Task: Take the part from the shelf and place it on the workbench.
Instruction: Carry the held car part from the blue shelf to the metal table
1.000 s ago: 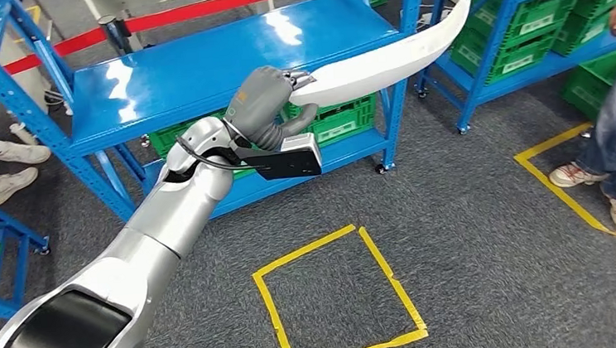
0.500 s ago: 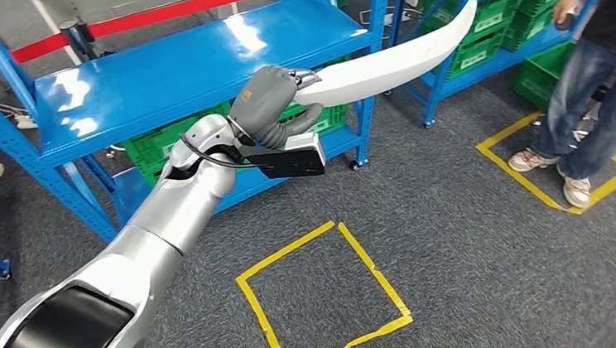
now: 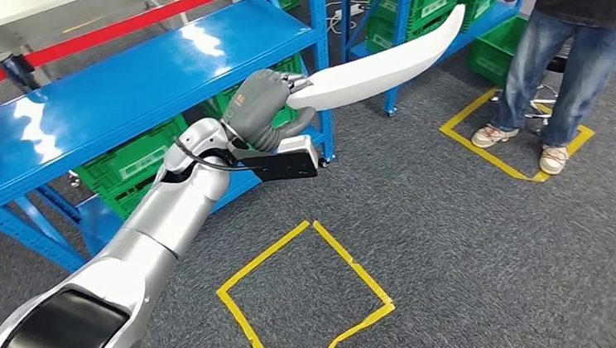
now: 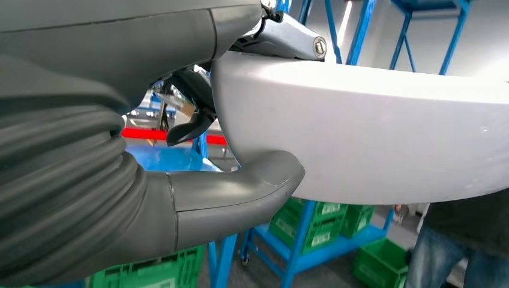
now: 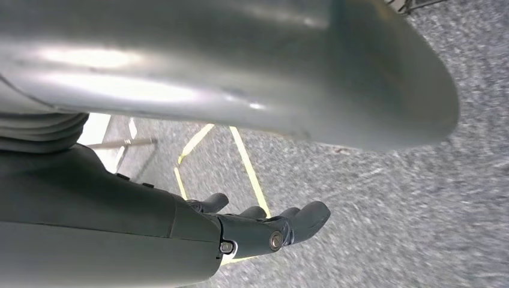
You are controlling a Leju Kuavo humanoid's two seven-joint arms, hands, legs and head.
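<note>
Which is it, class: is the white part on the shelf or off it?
Off. The left hand grips the part at one end, holding it in the air beyond the shelf.

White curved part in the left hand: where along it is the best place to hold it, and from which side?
Probably the blunt, thick end, where the left hand already holds the white curved part. That end is wide enough to wrap, thumb under one face and fingers over the other; the far end tapers to a thin tip.
</note>
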